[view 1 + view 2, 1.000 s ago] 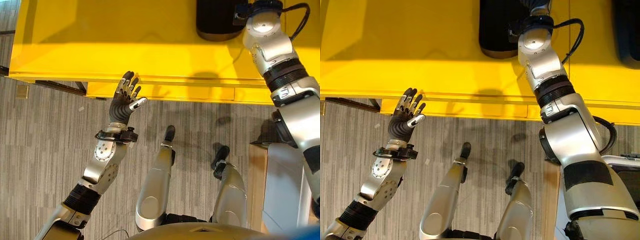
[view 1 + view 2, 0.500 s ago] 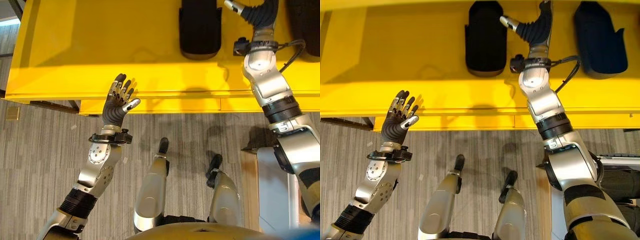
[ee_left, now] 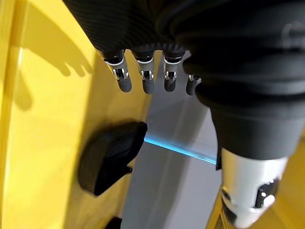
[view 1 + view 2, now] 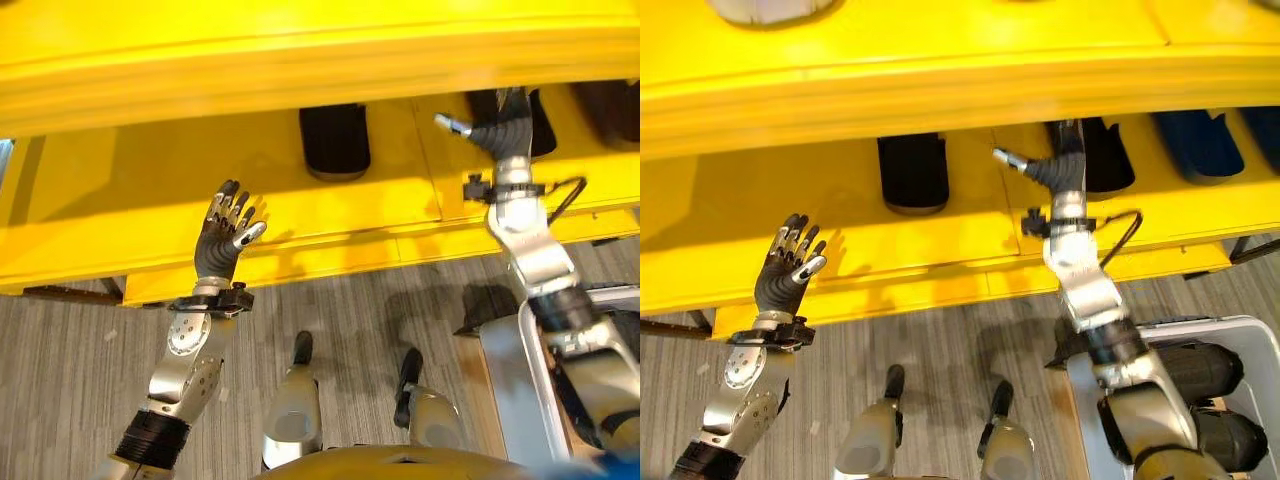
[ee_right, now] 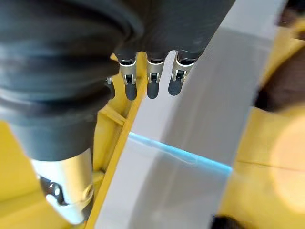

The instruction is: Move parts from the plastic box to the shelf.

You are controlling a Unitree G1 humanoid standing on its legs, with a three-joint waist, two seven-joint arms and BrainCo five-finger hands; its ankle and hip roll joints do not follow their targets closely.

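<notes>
- A yellow shelf (image 4: 940,240) with two levels is seen ahead, its upper board running across the top of the head views.
- A black part (image 4: 912,172) is seen lying on the lower level of the shelf, left of the right arm.
- A second black part (image 4: 1105,155) lies on the same level just beside the right hand, partly hidden behind it.
- Further dark parts (image 4: 1205,145) are lined up to the right on that level.
- The right hand (image 4: 1060,165) is raised over the lower level, between the first two black parts; its thumb is stuck out to the side and its fingers are seen straight in the right wrist view (image 5: 147,81), with nothing held.
- The left hand (image 4: 225,235) is held up in front of the shelf's front edge, well apart from the parts, with fingers spread and straight and nothing in it; the same is shown in the left wrist view (image 3: 143,76), where a black part (image 3: 109,157) is seen past the fingertips.
- A grey plastic box (image 4: 1250,335) stands on the floor at the lower right, beside the right arm.
- Black parts (image 4: 1205,370) are seen lying inside the box.
</notes>
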